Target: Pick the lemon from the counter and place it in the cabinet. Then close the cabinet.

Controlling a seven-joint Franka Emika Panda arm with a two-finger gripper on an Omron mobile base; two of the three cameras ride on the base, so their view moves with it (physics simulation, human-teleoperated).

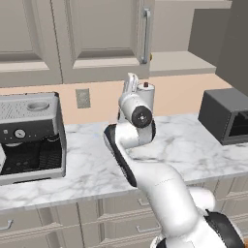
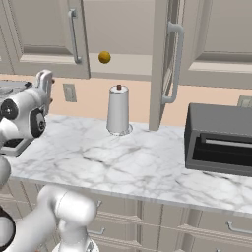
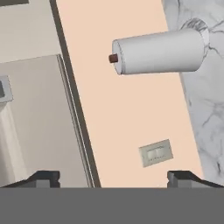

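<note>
So at this point we had the small round yellow-orange lemon [image 2: 104, 57] sitting on the flat pale shelf inside the tall beige-grey panelled cabinet [image 2: 42, 34], about midway back on the shelf and just beside the left door's long grey bar handle [image 2: 74, 35]. The right cabinet door [image 2: 165, 64] stood swung out towards us, edge-on, with its own curved grey bar handle sticking off it.

The fingers [image 3: 113, 177] were spread wide with nothing between them; in the hand view we only saw the two small dark tips [image 3: 43, 177] at the bottom, far apart, pointed at the smooth peach wall and a flat grey outlet plate [image 3: 155, 153]. The white arm [image 1: 138, 126] was folded up over the desk, glossy white shells with dark round joints.

The desk itself was a white marble slab with grey veins and a thick pale edge [image 2: 128, 162]. On it stood a white cylindrical paper towel roll with a little brown knob on top [image 2: 118, 110], upright, below and just right of the lemon. Off to the right sat a boxy dark grey microwave [image 2: 219, 142], and on the left a blocky silver-and-black coffee machine [image 1: 31, 138] with a round dial. Below the desk we saw beige drawer fronts [image 2: 157, 219] with short curved pulls.
</note>
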